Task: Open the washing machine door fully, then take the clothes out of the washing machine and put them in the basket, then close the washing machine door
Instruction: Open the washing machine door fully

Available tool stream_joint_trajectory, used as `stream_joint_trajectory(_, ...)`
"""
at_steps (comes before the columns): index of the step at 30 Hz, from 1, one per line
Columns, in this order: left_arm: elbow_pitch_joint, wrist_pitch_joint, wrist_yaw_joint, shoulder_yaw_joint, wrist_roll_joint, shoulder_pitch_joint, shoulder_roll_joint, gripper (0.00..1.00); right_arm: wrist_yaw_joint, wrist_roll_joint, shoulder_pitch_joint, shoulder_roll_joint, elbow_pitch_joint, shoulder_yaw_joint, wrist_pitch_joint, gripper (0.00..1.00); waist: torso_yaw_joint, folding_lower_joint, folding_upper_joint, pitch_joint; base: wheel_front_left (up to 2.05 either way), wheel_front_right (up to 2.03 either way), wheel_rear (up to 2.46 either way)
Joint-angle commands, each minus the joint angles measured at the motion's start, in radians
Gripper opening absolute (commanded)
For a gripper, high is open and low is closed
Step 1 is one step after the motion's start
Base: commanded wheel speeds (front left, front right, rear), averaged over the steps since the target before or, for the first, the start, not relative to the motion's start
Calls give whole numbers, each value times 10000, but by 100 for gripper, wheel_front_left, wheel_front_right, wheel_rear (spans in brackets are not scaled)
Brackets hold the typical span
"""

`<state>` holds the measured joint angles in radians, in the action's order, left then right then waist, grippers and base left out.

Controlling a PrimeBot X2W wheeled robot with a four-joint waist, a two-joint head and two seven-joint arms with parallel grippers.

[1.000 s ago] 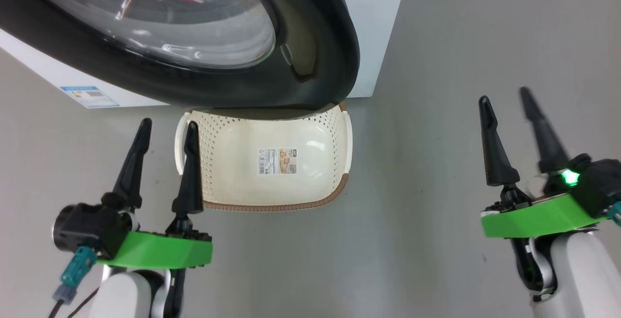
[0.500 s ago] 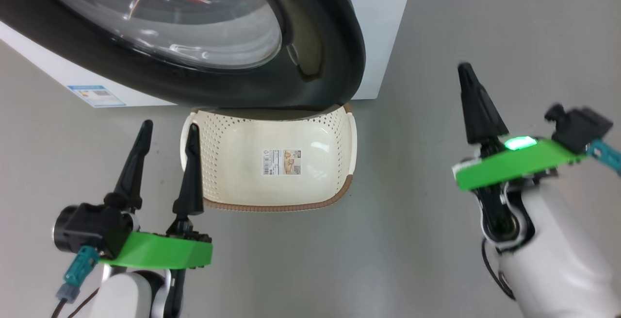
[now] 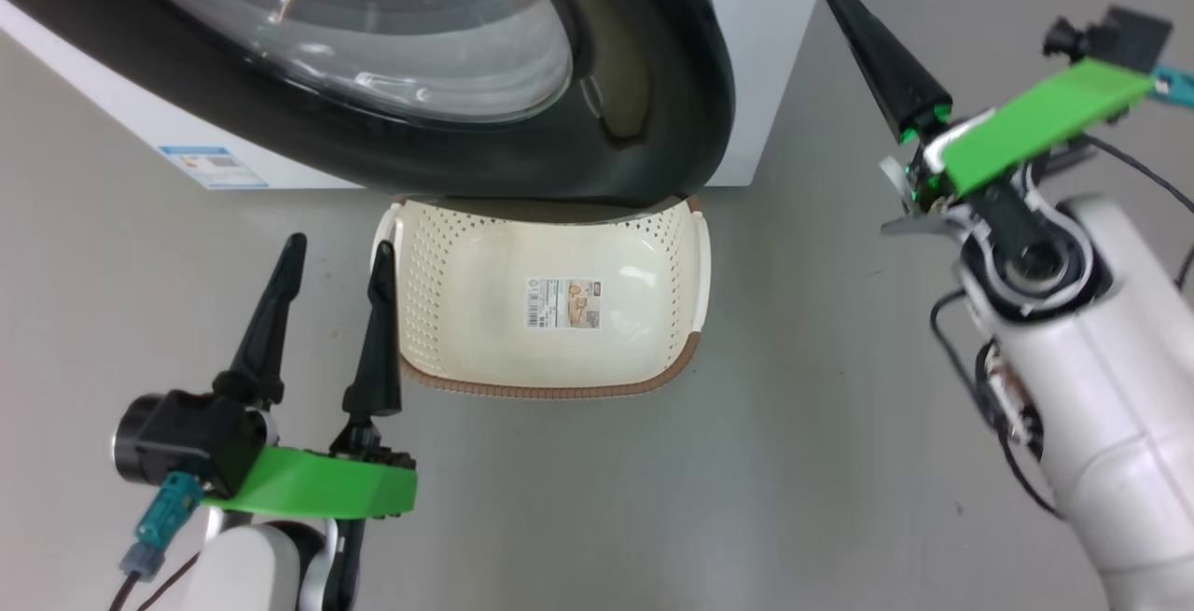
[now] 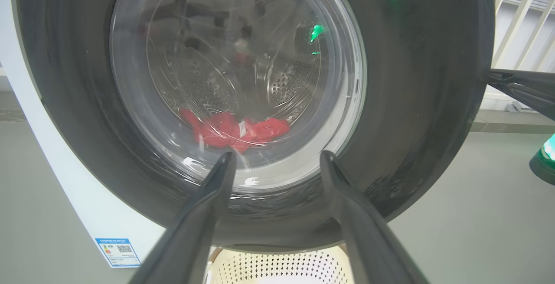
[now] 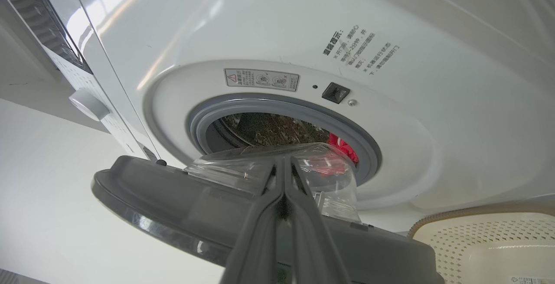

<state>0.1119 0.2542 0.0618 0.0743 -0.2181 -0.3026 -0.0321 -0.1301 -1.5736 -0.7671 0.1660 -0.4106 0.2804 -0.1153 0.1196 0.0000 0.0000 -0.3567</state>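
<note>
- Black glossy rim around a bulging clear glass bowl: washing machine door (image 3: 420, 51), swung partway out from the front of the washing machine (image 3: 774, 33) and overhanging the far end of the basket (image 3: 560, 392); edge-on in the right wrist view, glass bowl turned toward the drum mouth.
- Red fabric with a white streak: clothes (image 4: 234, 130), heaped low in the perforated steel drum, visible through the door glass in the left wrist and head views, and past the grey rubber ring (image 5: 208, 115) in the right wrist view.
- White boxy casing of the washing machine: warning sticker (image 5: 261, 79) above the drum mouth, blue label (image 3: 215, 166) low on the front, close to the floor (image 3: 821, 359).
- Cream perforated plastic with a brown woven-look rim: basket standing on the grey floor, hard against the foot of the washing machine, far rim tucked beneath the door; paper label (image 3: 564, 303) on its bottom.
- Left gripper (image 3: 339, 245): fingers spread wide apart, holding nothing, hovering near the basket's left end, pointed at the door glass.
- Right gripper (image 3: 844, 5): fingers pressed together on nothing, raised to the right of the door's free edge and apart from it in the head view; aimed at the door's inner side in the right wrist view.
</note>
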Motion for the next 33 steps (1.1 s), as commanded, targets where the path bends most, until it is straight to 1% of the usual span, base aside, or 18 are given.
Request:
stream_joint_trajectory(1, -189, 76, -22, -256, 12, 8, -181, 100, -6, -392, -305, -70, 52, 19, -478, 0, 64, 0, 0, -28, 0, 0, 0)
stream_joint_trajectory(7, -112, 76, -12, -112, -22, 15, -181, 100, -6, -1772, -1300, -87, -1441, -223, -2851, 0, 236, 0, 0, -52, 0, 0, 0)
stream_joint_trajectory(15, -27, 76, 7, 94, -82, -88, -181, 100, -6, -2428, -2379, -129, -2927, -381, -4880, 0, 538, 0, 0, -149, 0, 0, 0)
stream_joint_trajectory(22, 7, 76, -16, 192, -109, -119, -181, 100, -6, -2398, -2851, -154, -3425, -339, -6039, 0, 684, 0, 0, -198, 0, 0, 0)
stream_joint_trajectory(33, 206, 76, 29, 184, -92, -93, -181, 100, -6, -2055, -2277, -295, -2995, -348, -7041, 0, 811, 0, 0, 90, 0, 0, 0)
